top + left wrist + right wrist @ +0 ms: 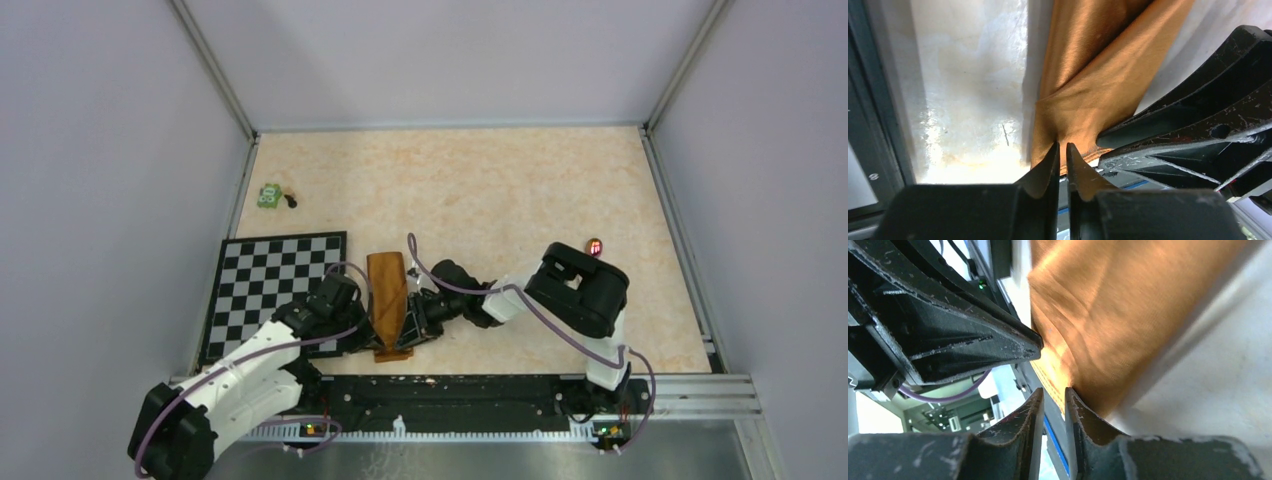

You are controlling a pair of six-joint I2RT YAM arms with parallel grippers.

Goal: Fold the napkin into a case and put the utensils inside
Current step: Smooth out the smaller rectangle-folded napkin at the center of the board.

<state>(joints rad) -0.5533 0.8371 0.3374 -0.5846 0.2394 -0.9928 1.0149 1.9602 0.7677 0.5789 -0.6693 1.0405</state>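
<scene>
Your left pincer point(1061, 148) and right pincer point(1053, 396) are both over the near end of the napkin point(386, 290), jaws nearly closed. It lies as a narrow folded strip.

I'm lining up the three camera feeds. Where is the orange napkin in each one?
Top external: the napkin is a narrow folded strip just right of the checkered mat, low centre.
Left wrist: upper centre, running down to the left gripper.
Right wrist: upper right, its edge at the right gripper.
Shared landmark: the napkin's near end, where both grippers are.
</scene>
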